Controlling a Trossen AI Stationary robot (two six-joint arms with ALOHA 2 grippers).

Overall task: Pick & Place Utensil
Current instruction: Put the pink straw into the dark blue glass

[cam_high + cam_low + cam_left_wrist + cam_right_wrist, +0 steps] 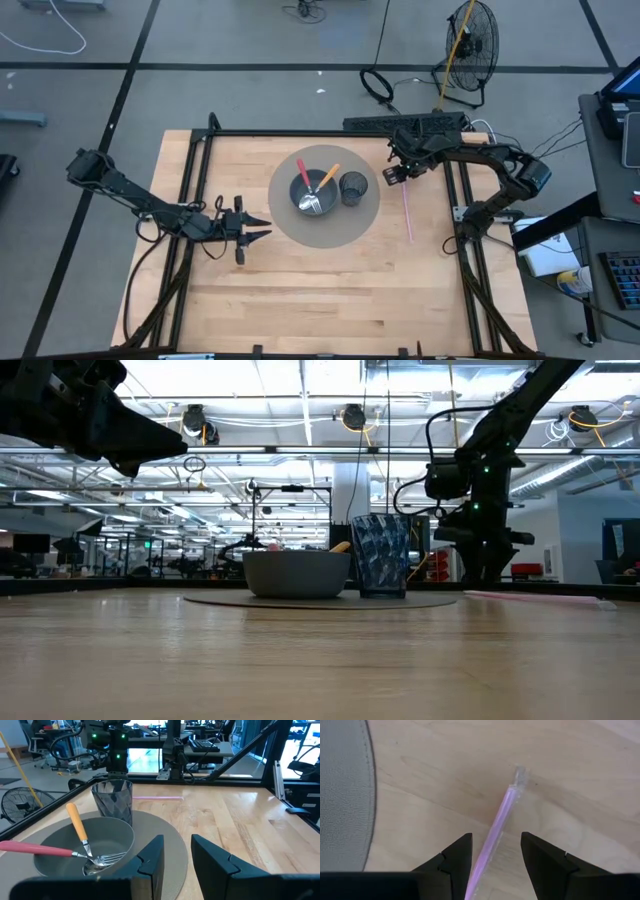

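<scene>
A pink straw in a clear wrapper (502, 810) lies flat on the wood, right of the round grey mat (335, 232). My right gripper (495, 852) is open and points down over the straw's far end (404, 185). Its fingers stand on either side of the straw, and I see no touch. On the mat sit a grey bowl (120, 832) and a dark faceted cup (112, 797). An orange-handled spoon (76, 822) and a red-handled fork (35, 849) rest in the bowl. My left gripper (255, 232) waits open, left of the mat.
Black frame rails (195, 180) run along the table's left, right and far sides. A black power strip (405, 123) lies at the far edge, and a fan (470, 45) stands on the floor beyond. Bare wood (330, 295) stretches toward the near edge.
</scene>
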